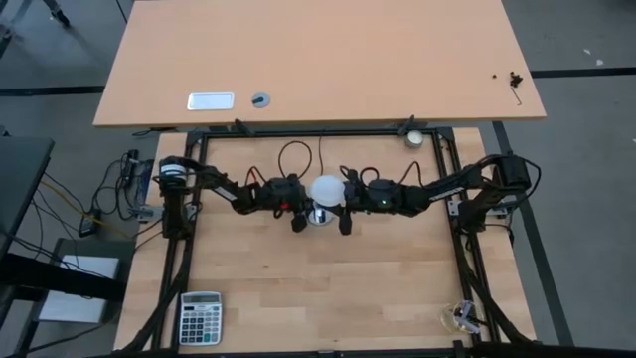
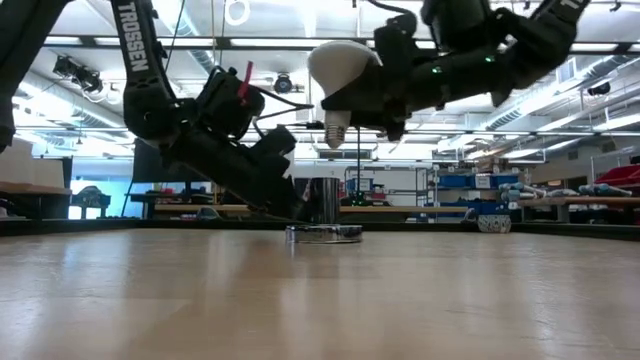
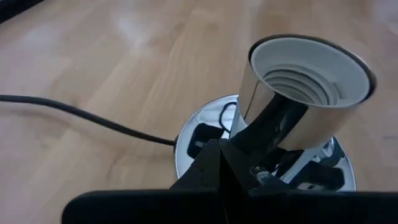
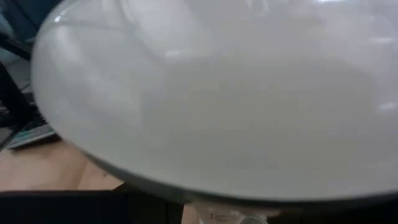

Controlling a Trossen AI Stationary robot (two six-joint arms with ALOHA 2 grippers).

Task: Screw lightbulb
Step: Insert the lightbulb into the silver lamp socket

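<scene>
Midway along the wooden table (image 1: 328,288), near its far edge, your right gripper (image 2: 385,95) is clamped on the lightbulb (image 2: 338,66), hanging screw-end down just above the socket (image 3: 308,93). It's light, slick, fragile glass; grip the dome gently. Your left gripper (image 1: 297,213) is closed on nothing, beside the socket.

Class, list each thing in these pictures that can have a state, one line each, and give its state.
lightbulb: held in the air above the socket, screw base down, not yet threaded in.
lamp socket: empty, upright on its round chrome base, not gripped.
right end effector: shut on the lightbulb.
left end effector: shut, empty, beside the lamp socket.
cord: lying slack on the table.
</scene>
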